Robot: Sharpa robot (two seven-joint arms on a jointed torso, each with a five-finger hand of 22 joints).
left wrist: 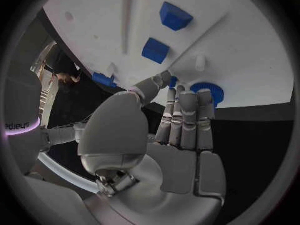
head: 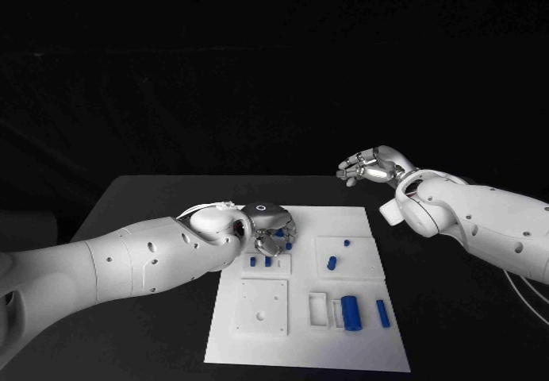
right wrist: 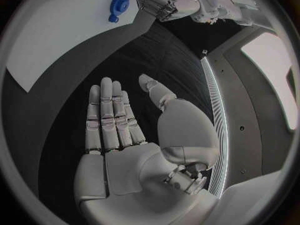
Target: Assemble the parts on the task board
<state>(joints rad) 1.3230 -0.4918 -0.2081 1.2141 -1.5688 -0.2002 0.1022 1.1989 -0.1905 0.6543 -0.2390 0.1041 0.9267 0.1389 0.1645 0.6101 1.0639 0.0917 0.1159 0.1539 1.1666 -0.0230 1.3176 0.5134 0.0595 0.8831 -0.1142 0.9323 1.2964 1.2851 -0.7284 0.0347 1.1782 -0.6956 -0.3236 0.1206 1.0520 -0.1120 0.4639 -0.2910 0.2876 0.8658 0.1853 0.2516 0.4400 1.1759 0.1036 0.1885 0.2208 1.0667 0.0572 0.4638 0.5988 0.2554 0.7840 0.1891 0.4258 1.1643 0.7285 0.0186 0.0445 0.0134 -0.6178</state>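
Observation:
The white task board (head: pixel 307 343) lies in the middle of the black table. My left hand (head: pixel 270 229) hovers low over its far left part. In the left wrist view its fingers (left wrist: pixel 187 116) stretch out straight, their tips at the edge of a blue round toothed part (left wrist: pixel 210 91) lying on the board (left wrist: pixel 250 45), with the thumb beside them and nothing plainly gripped. Two small blue parts (head: pixel 261 260) stand just in front of that hand. My right hand (head: pixel 373 167) is raised beyond the board's far right corner, open and empty (right wrist: pixel 119 130).
Nearer on the board stand a blue block (head: pixel 351 312), a slim blue piece (head: pixel 382 313) and two small blue pieces (head: pixel 332 263). A white square plate (head: pixel 263 305) sits at the near left. Black table (head: pixel 458 317) surrounds the board.

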